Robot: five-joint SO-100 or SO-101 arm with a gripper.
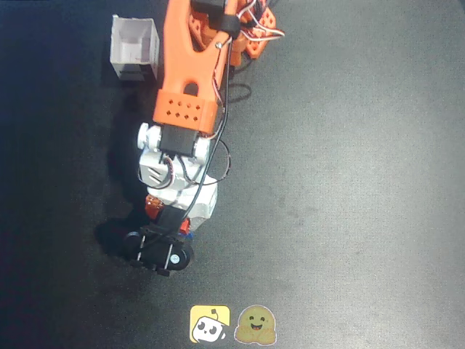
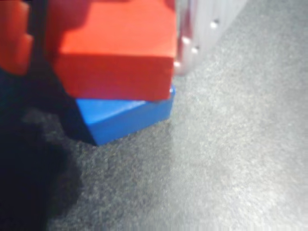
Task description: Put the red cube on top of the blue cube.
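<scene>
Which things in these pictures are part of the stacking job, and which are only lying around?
Part of the job:
red cube
blue cube
gripper

Only lying around:
white box
yellow sticker
green-brown sticker

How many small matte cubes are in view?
2. The red-orange matte cube sits between the gripper fingers, on the bright blue matte cube on the dark table. Others may hide under the arm.

The whole dark table [image 1: 349, 182] is seen straight down from the overhead view, while the stacked red cube [image 2: 115, 53] and blue cube [image 2: 126, 115] are framed very close by the wrist view.
</scene>
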